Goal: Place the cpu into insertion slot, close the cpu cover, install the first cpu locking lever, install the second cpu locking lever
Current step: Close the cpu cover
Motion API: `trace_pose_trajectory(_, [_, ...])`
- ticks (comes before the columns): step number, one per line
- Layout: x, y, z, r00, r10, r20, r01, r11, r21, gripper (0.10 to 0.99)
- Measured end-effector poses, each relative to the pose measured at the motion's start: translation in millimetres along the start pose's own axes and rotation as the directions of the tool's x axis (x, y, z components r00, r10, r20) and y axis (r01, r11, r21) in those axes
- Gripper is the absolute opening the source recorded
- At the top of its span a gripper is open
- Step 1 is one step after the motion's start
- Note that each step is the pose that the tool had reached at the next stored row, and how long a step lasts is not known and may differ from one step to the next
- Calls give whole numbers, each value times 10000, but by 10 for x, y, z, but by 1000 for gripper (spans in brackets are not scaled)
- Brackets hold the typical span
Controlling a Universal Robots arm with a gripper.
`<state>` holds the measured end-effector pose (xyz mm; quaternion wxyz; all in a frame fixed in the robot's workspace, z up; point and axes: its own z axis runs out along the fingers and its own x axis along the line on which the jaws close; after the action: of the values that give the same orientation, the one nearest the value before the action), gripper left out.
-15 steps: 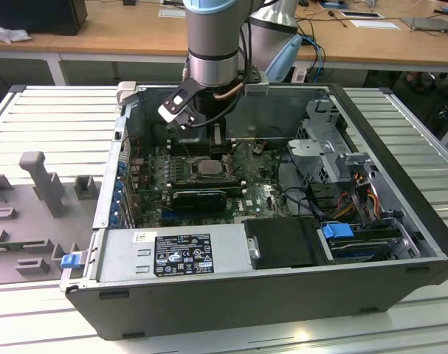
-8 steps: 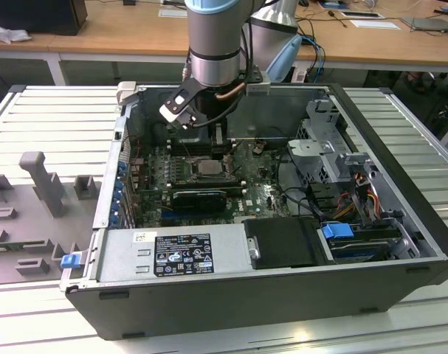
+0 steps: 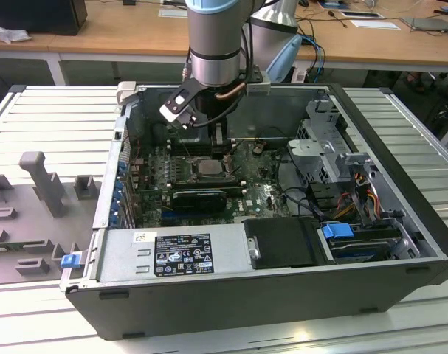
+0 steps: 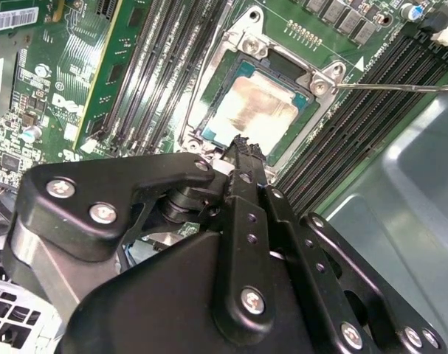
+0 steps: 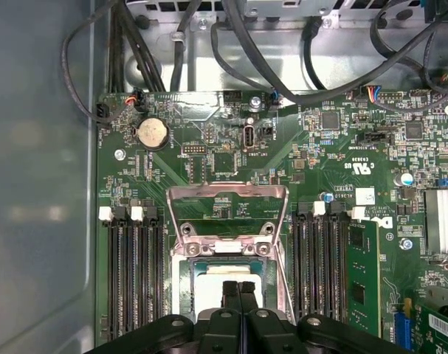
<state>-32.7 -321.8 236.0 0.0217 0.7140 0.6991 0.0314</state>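
Fingers pressed together, the gripper [image 5: 238,287] hovers just over the cpu [image 4: 257,110] lying in the insertion slot [image 4: 207,96], with the cpu cover [image 5: 229,193] open beyond the slot; it looks best swung down squarely.

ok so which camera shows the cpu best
The second wrist view: the cpu lies in the insertion slot with most of its pale top showing. In the first wrist view the gripper covers part of it; in the exterior view it shows far off.
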Motion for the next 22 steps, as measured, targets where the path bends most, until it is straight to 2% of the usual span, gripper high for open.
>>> trace_pose_trajectory(14, [10, 2, -39, 10000, 0, 10, 0, 10000, 0, 106])
trace_pose_trajectory(18, [14, 15, -71, 10000, 1, 11, -1, 10000, 0, 106])
trace_pose_trajectory(22, [18, 34, -151, 10000, -2, 11, 2, 10000, 0, 106])
